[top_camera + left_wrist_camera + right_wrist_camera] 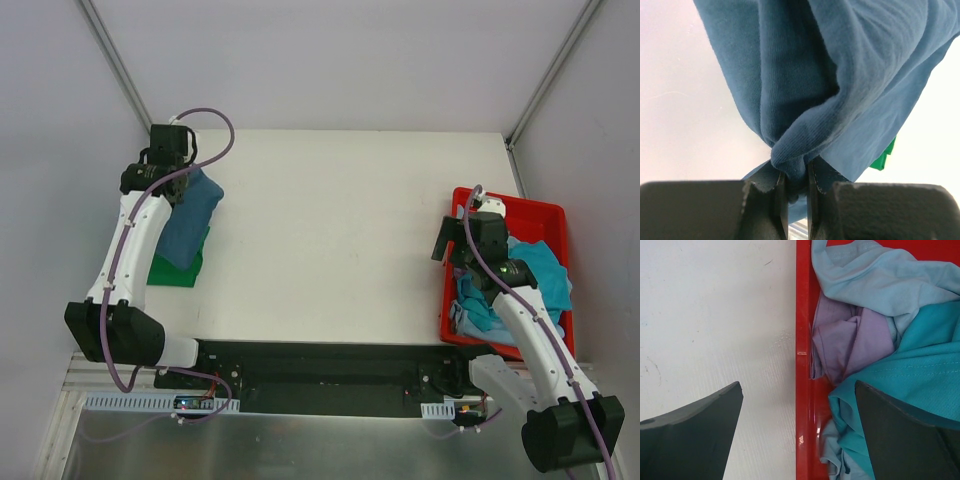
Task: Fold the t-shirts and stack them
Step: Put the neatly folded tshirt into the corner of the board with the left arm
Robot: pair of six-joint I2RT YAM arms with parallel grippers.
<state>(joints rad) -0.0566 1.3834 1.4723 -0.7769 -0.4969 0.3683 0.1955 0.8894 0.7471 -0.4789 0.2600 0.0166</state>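
white table [330, 230] between pale walls, seen from above. at its left side the left gripper [796, 187] is pinched tight on a bunched fold of the dark teal-blue t-shirt [840, 75], which drapes onto a bright green t-shirt [178, 270] lying flat on the table. at the right edge the right gripper [797, 390] hangs with jaws spread wide, holding nothing, over the left wall of a red bin [804, 315]. inside it a teal t-shirt [920, 365], a light blue t-shirt [880, 275] and a lavender t-shirt [850, 345] lie crumpled together.
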